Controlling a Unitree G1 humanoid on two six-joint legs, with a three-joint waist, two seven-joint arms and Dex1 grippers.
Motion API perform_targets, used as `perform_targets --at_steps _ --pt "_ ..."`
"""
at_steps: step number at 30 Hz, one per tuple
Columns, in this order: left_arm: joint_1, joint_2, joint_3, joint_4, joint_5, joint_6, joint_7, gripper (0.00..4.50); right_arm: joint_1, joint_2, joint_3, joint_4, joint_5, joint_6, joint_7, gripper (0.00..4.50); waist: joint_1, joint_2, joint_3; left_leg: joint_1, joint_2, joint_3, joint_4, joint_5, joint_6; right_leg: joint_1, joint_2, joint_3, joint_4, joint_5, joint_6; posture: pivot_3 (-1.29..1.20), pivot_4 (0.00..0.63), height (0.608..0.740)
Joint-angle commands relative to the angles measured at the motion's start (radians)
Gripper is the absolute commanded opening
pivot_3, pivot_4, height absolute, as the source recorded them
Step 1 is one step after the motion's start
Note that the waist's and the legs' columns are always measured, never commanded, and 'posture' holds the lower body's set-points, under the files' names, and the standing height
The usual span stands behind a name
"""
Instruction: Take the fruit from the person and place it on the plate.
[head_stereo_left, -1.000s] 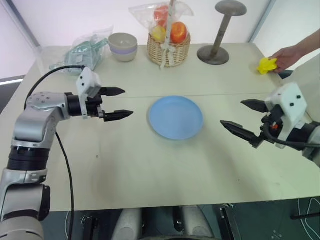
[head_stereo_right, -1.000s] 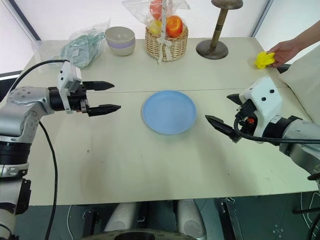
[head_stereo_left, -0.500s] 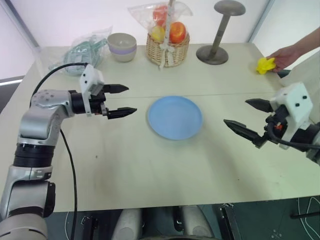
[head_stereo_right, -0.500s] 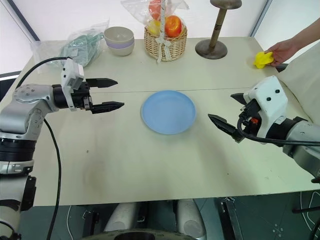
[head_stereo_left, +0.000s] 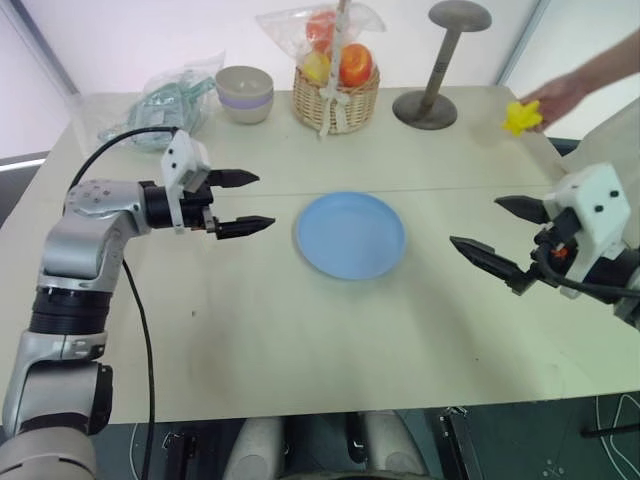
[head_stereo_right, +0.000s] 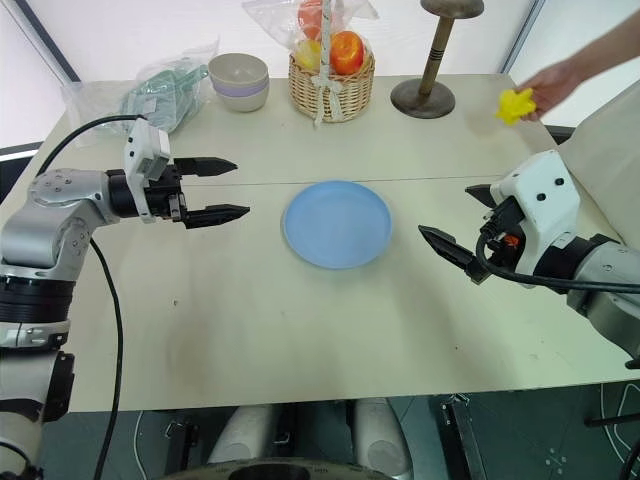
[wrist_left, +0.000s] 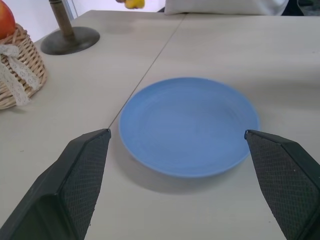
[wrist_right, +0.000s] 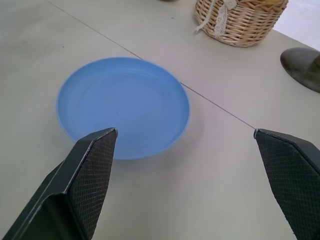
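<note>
Fruit held up by the person at the table's far right; both grippers spread and empty.

The fruit is gripped in the person's hand, lifted off the table, well apart from the plate, which lies bare at the middle. The left gripper is held with jaws apart to the plate's left, the right gripper likewise to its right, each grasping nothing. Along the far edge are set a plastic bag, a bowl, a wicker basket of wrapped fruits and a brown stand. Nothing is placed between fruit and plate. The tabletop is pale beige, crossed by a seam.
</note>
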Motion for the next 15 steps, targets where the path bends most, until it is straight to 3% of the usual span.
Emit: perform_targets --at_steps 1,9,15 --pt "-0.024 -0.004 0.018 -0.016 -0.001 -0.017 0.011 4.50 -0.018 0.001 -0.019 -0.029 0.013 -0.008 -0.024 4.48 0.000 0.000 0.000 0.000 0.000 0.000 0.000 0.000 0.000 0.000 0.000 0.000 0.000 0.000 0.000 0.00 0.150 0.740" --pt "-0.056 -0.063 0.029 -0.002 0.019 -0.046 0.093 4.50 -0.042 0.012 -0.004 -0.035 0.024 -0.014 -0.075 4.48 0.001 0.000 0.000 0.000 0.000 0.000 0.000 0.000 0.000 0.000 0.000 0.000 0.000 0.000 0.000 0.00 0.150 0.740" --pt "-0.075 -0.216 0.078 -0.029 0.119 -0.098 0.461 4.50 -0.065 0.024 0.024 -0.031 0.018 -0.024 -0.099 4.48 0.003 0.000 0.000 0.000 0.000 0.000 0.000 0.000 0.000 0.000 -0.001 0.000 0.000 0.000 0.000 0.00 0.150 0.740"
